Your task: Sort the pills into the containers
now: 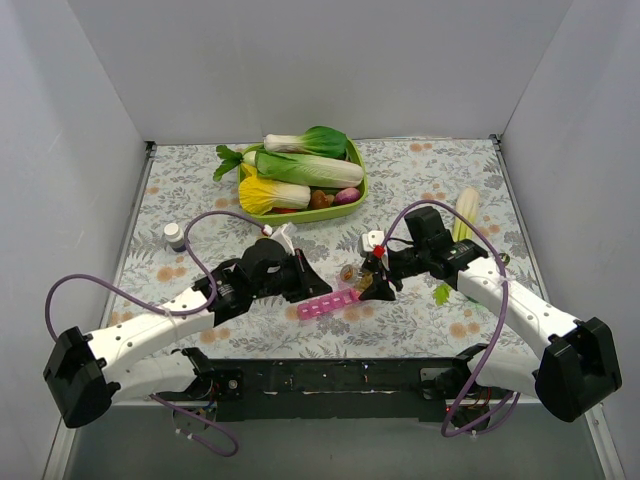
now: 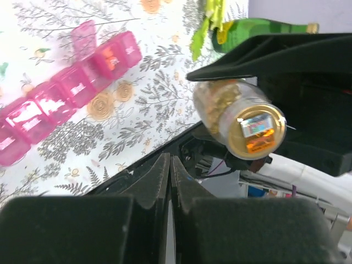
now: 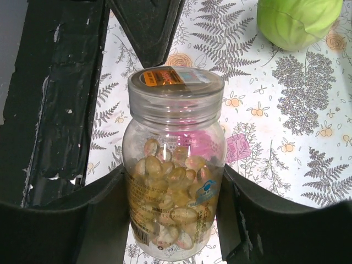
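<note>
My right gripper [image 1: 374,284] is shut on a clear bottle [image 3: 175,181] full of amber pills [image 3: 170,187]; its mouth carries an orange-labelled seal. In the top view the bottle [image 1: 354,278] is held just above the right end of the pink containers strip [image 1: 328,304]. The strip lies on the cloth [image 2: 66,93] with one lid standing open [image 2: 82,36]. An orange speck shows in one compartment [image 2: 108,55]. My left gripper [image 1: 300,282] is shut with nothing visible between its fingers [image 2: 159,173], above the strip. It faces the bottle [image 2: 239,118].
A green tray [image 1: 355,188] with vegetables stands at the back centre. A small white bottle [image 1: 174,236] stands at the left. A corn cob [image 1: 466,214] and a green leaf [image 1: 441,293] lie beside the right arm. A green cabbage [image 3: 297,19] lies beyond the bottle.
</note>
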Robot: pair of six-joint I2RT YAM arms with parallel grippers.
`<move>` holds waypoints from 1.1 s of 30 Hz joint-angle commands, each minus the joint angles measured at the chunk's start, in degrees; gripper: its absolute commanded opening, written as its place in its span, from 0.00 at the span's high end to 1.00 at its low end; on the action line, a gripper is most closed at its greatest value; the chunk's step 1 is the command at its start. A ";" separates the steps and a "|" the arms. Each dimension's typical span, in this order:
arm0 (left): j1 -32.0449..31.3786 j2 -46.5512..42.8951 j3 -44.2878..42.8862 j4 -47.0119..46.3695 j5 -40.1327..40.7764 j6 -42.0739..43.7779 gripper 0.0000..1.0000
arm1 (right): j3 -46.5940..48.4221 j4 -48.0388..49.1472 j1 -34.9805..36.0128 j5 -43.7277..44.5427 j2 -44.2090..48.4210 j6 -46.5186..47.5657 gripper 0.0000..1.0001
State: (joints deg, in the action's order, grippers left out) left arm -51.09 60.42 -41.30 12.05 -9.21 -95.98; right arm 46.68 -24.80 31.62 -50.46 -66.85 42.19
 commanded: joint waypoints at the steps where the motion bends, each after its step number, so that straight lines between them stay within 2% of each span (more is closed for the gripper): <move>1: 0.20 -2.50 -2.47 6.06 5.52 -7.77 1.00 | 0.35 2.47 0.02 0.36 0.41 0.08 0.99; 2: 0.20 -3.55 -2.47 1.96 4.56 -4.25 1.00 | 0.35 2.39 0.02 0.53 0.49 -0.09 0.99; 3: 0.20 -4.43 -1.60 -0.95 -0.06 0.23 0.93 | 0.35 2.38 0.02 0.45 0.49 0.08 0.99; 4: 0.20 -5.48 -0.98 -3.94 -3.06 11.84 0.78 | 0.43 2.38 0.02 0.45 0.49 0.08 0.99; 5: 0.20 -7.75 -0.19 -8.32 -6.83 16.31 0.38 | 0.35 2.38 -0.06 0.27 0.49 0.08 0.99; 6: 0.20 -8.73 0.25 -9.49 -11.92 22.36 0.21 | 0.26 2.38 0.11 0.18 0.41 -0.01 0.99; 7: 0.11 -9.87 0.78 -9.59 -13.36 27.21 0.11 | 0.35 2.47 0.03 0.10 0.40 -0.01 0.99; 8: 0.11 -10.67 1.22 -9.16 -14.25 35.78 0.04 | 0.26 2.39 0.02 -0.43 0.23 0.08 0.99; 10: 0.11 -12.96 2.96 -8.98 -17.83 44.88 0.02 | 0.52 2.03 0.02 -1.31 0.05 0.52 0.99; 11: 0.11 -13.48 3.67 -9.94 -18.47 52.58 0.02 | 0.52 1.77 0.02 -2.09 -0.21 0.78 0.99; 14: 0.11 -13.23 5.43 -13.35 -19.53 61.24 0.02 | 0.87 1.07 0.02 -3.15 -0.56 1.57 0.99; 18: 0.11 -8.58 2.90 -15.04 -18.30 72.83 0.02 | 0.88 0.28 0.02 -4.03 -0.74 2.36 0.99; 24: 0.03 -1.81 -1.41 -18.55 -17.33 77.61 0.02 | 0.87 0.01 0.02 -4.91 -0.91 2.98 0.99; 29: 0.03 1.36 -2.38 -21.10 -18.38 75.25 0.03 | 0.79 0.10 0.02 -5.09 -0.91 3.07 0.99; 33: -0.24 2.85 -2.30 -21.81 -18.91 74.10 0.10 | 0.70 0.19 0.02 -5.00 -0.83 3.07 0.99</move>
State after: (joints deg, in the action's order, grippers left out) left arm -51.03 62.48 -41.78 -7.18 -26.72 -22.04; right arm 46.68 -24.43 31.62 -53.32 -67.66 44.42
